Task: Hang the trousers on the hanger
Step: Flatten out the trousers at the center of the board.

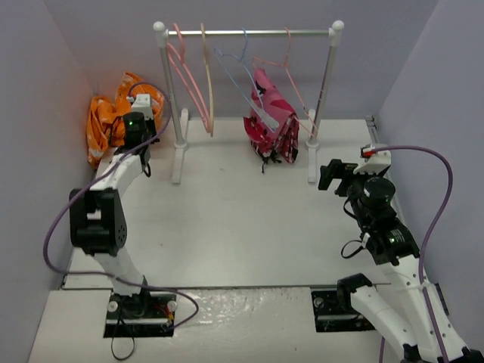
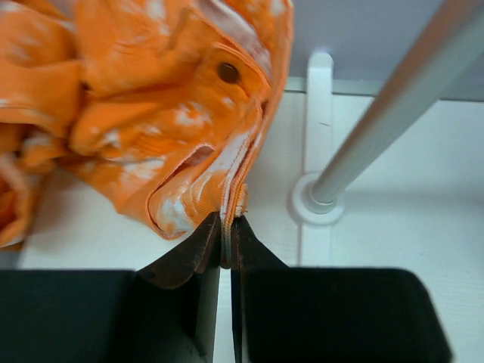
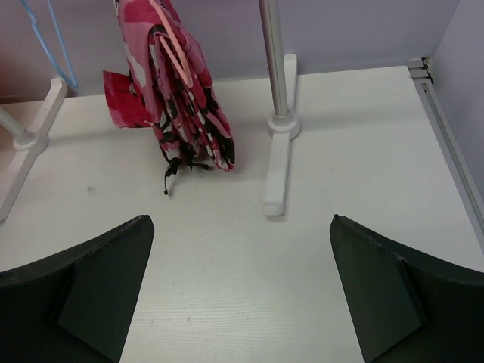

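The left pincer (image 2: pixel 227 223) is drawn narrow and holds the trousers (image 2: pixel 151 113), its two tips nipping a thin seamed edge of the orange cloth just below the waistband button (image 2: pixel 228 72). The trousers lie heaped in the far-left corner of the counter (image 1: pixel 242 227), against the back wall and left of the rack's left post (image 2: pixel 386 113). Bunched as they are, the run of the legs cannot be read, and only the gripped edge leads straight away from the tips. The pink hanger (image 1: pixel 187 79) hangs at the left end of the rail (image 1: pixel 249 32), to the right of this pincer and above it, with the post between. The left arm is plainly the nearer to both. The right pincer (image 3: pixel 240 219) stands wide and empty on the far side, well apart, facing the camouflage garment (image 3: pixel 189 113). Judgement: the cloth must be lifted and carried rightward, clear of the post.
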